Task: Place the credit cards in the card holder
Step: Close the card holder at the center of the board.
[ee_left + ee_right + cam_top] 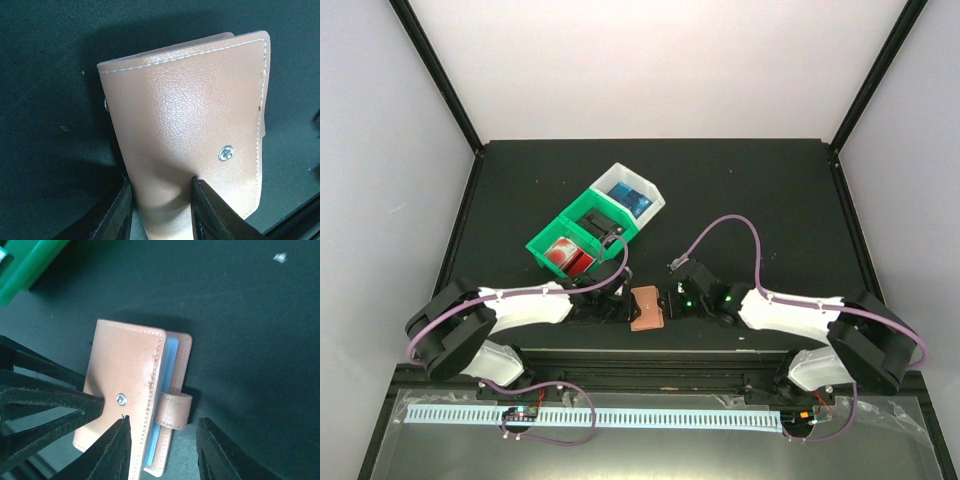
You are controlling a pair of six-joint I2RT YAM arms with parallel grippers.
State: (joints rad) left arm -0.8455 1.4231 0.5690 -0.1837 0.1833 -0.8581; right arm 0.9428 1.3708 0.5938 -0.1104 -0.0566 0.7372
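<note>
Two bins sit left of centre on the dark desk (770,200). The green bin (542,243) holds a red and white card (566,255). The white bin (655,200) touching it holds something blue, too small to identify. Nearer the arms, in the middle, a tan-brown leather wallet (646,307) lies folded on the desk. It has white stitching and a silver snap, its tab (172,410) is unfastened, and pale blue sleeves show at one edge. The left fingers (120,215) are parted over its left edge, covering part of it. The right fingers (116,452) hang spread apart either side of the tab, holding nothing.
</note>
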